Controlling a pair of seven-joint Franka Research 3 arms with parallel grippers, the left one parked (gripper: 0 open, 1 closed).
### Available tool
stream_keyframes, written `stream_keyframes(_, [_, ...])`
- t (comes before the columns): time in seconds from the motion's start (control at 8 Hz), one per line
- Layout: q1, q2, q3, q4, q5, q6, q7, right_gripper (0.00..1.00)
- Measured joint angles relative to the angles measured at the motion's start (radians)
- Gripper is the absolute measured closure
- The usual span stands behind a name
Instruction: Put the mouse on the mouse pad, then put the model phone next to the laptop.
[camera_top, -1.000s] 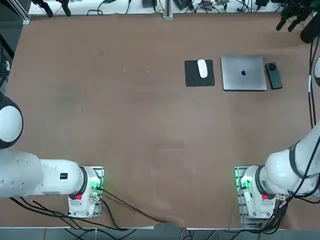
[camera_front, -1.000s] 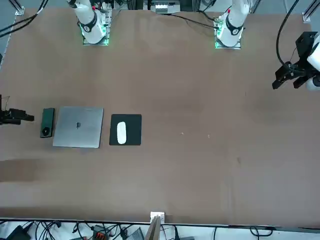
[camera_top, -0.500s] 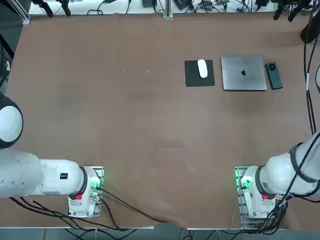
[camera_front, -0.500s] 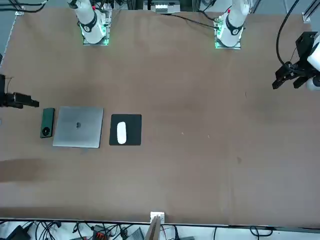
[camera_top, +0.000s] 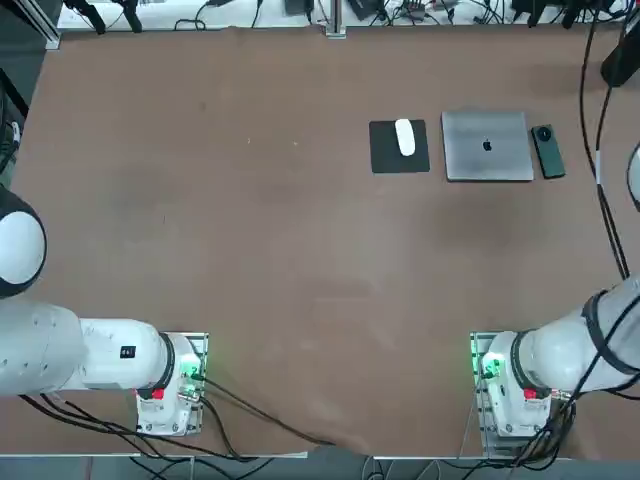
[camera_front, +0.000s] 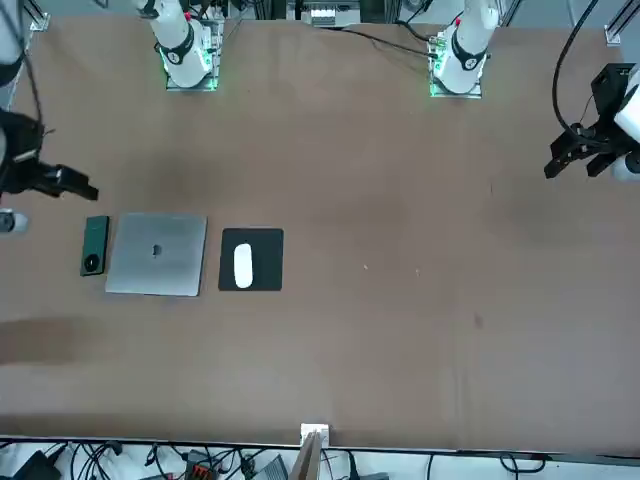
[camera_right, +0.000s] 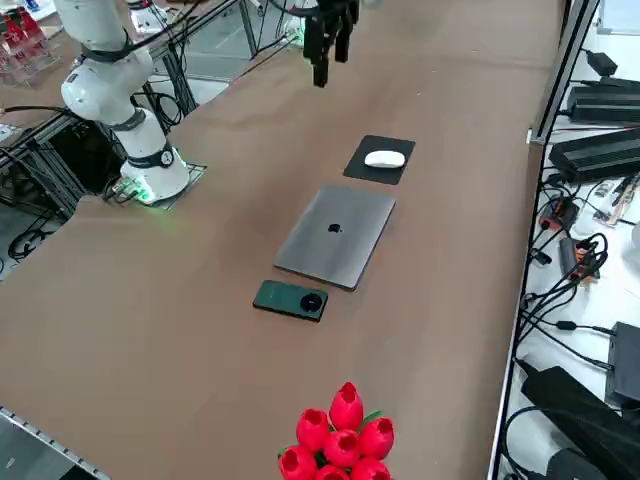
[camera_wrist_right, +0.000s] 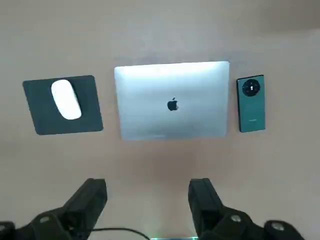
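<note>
From overhead, the mouse (camera_top: 404, 137) lies wholly on the mouse pad (camera_top: 378, 160), toward the pad's far edge, so the first half of the job looks done. Just to the right of the laptop (camera_top: 487, 160), the phone (camera_top: 548, 152) lies slightly askew with its camera end away from the arm bases, close enough to count as beside it, I judge. Pad, laptop and phone make a loose row, which seems meant to keep each one reachable.

Across the desk (camera_front: 400, 330), the front view shows the right gripper (camera_front: 72, 182) raised near the phone's side of the row, apart from everything. A strip of bare desktop parts pad from laptop, and a thinner one parts laptop from phone; a nudge there could bring those two edges together. Wide bare desktop runs beyond the pad, leaving good room for moving away.

Seen from the right side, phone and laptop both lie flat, and red flowers (camera_right: 343, 440) show in the foreground; I cannot tell how near they are to the arm's path.

At the wrist, the fingers stand wide apart with nothing between them. Both placements look finished, so the next move probably calls only for drawing the arm back, high enough to miss the phone.
</note>
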Motion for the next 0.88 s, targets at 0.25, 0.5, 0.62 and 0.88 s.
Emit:
stream_keyframes(0.25, [-0.003, -0.144, 0.012, -0.208, -0.011, 0.14, 0.008, 0.0])
stream_keyframes(0.5, [-0.039, -0.238, 0.04, -0.324, -0.036, 0.188, 0.003, 0.0])
stream_keyframes(0.62, [-0.049, -0.253, 0.067, -0.342, -0.066, 0.191, 0.003, 0.0])
stream_keyframes(0.88, [-0.05, -0.255, 0.097, -0.349, -0.082, 0.194, 0.005, 0.0])
